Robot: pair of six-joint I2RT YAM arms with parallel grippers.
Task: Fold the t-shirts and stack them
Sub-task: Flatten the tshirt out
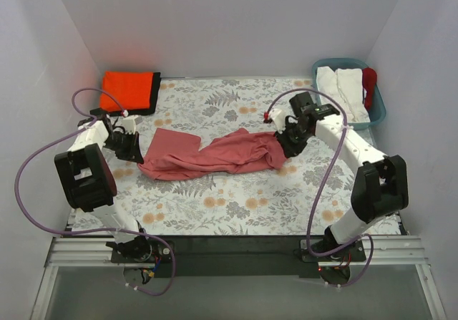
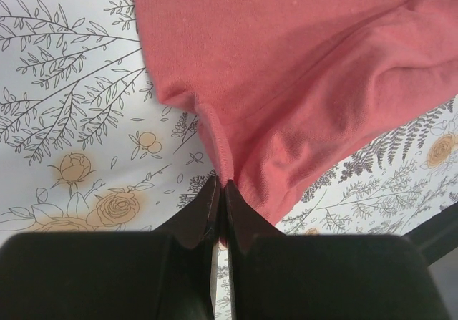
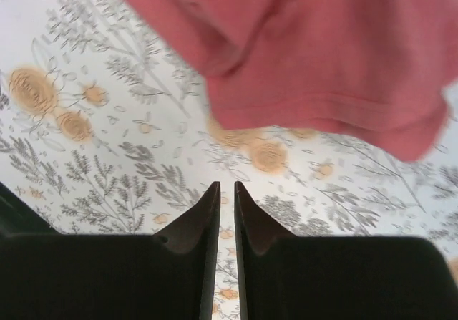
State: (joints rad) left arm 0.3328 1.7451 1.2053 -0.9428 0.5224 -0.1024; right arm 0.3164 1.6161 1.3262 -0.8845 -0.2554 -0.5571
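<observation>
The dusty rose-red t-shirt (image 1: 215,155) lies crumpled and stretched across the middle of the floral tablecloth. My left gripper (image 1: 140,152) is at its left end, shut on a pinched fold of the shirt's edge (image 2: 220,184); the shirt (image 2: 300,69) fills the upper right of that view. My right gripper (image 1: 288,148) is at the shirt's right end. In the right wrist view its jaws (image 3: 226,185) are nearly together with nothing between them, and the shirt (image 3: 322,55) lies just beyond the tips. The orange t-shirt (image 1: 126,89), folded square, lies on the black one (image 1: 153,98) at the back left.
A teal basket (image 1: 377,107) at the back right holds white cloth (image 1: 340,85) and a red piece (image 1: 369,80). White walls close in the table on three sides. The floral tablecloth (image 1: 236,205) shows bare in front of the shirt.
</observation>
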